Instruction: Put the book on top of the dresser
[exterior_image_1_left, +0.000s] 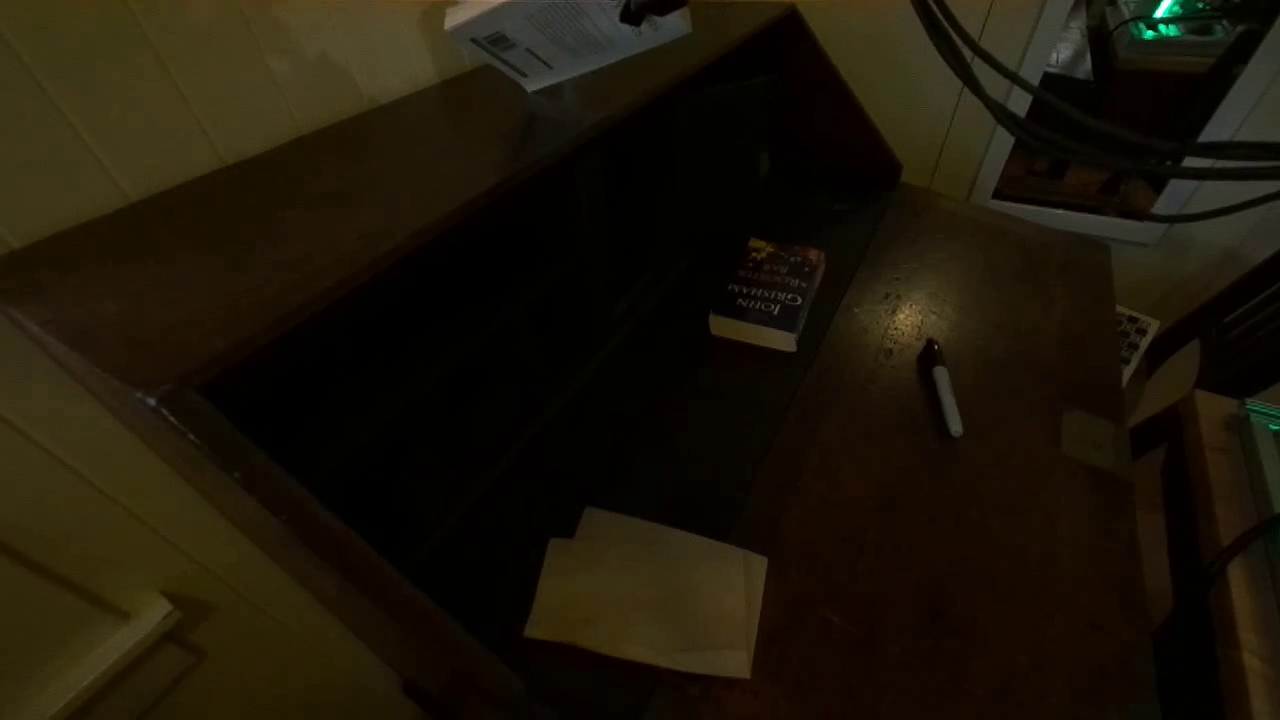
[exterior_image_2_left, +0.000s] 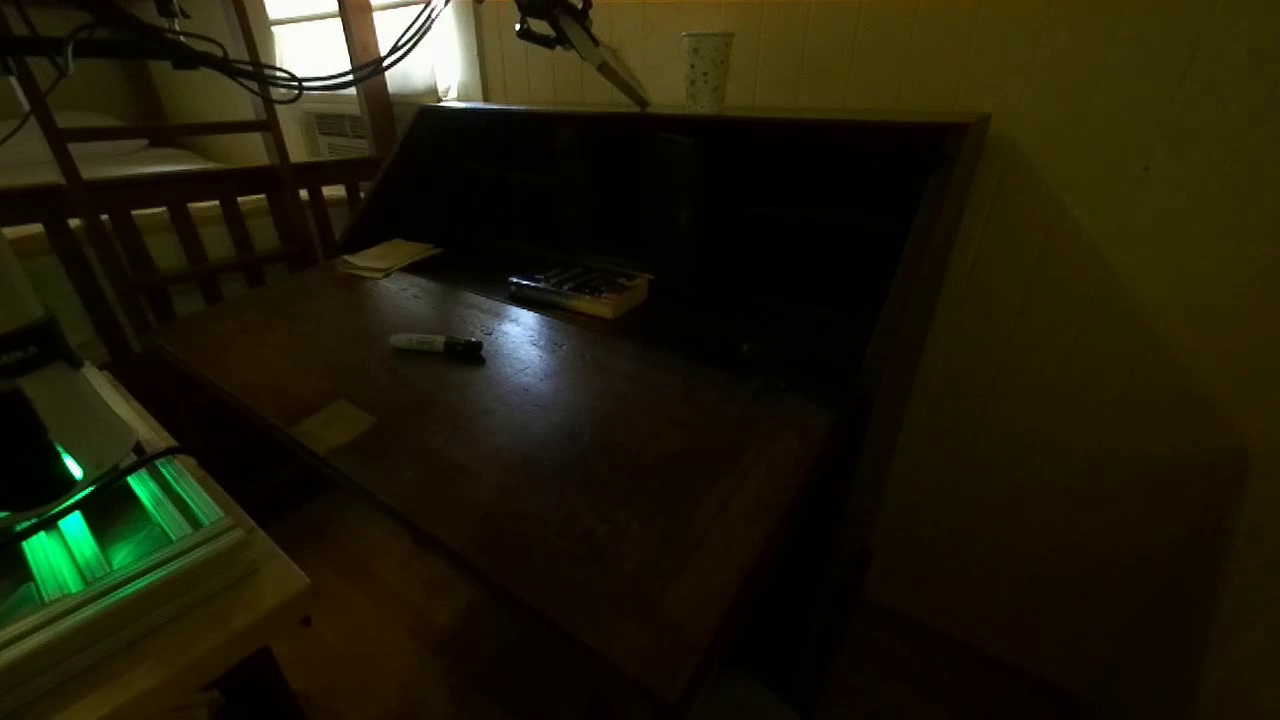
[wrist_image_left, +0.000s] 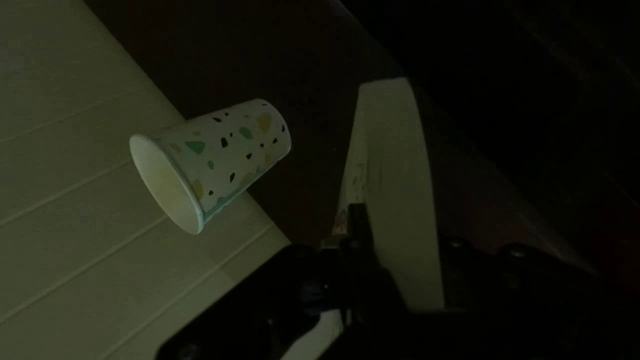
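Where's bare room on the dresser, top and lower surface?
Dresser top: bare from the held pale book to the end nearer the pale sheets; crowded around book and cup. Lower surface: bare either side of the marker; sheets and dark book crowd its rear.

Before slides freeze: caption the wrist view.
Gripper holding a pale book nearly edge-on at the top of the dresser, patterned cup nearby.

In an exterior view the dresser gives a long open run of top up to the tilted book, with the wall closing it behind and a dark recess dropping in front. In the wrist view the cup blocks the wall side near the book (a bare strip shows between them); in the exterior view cables hang off aside.
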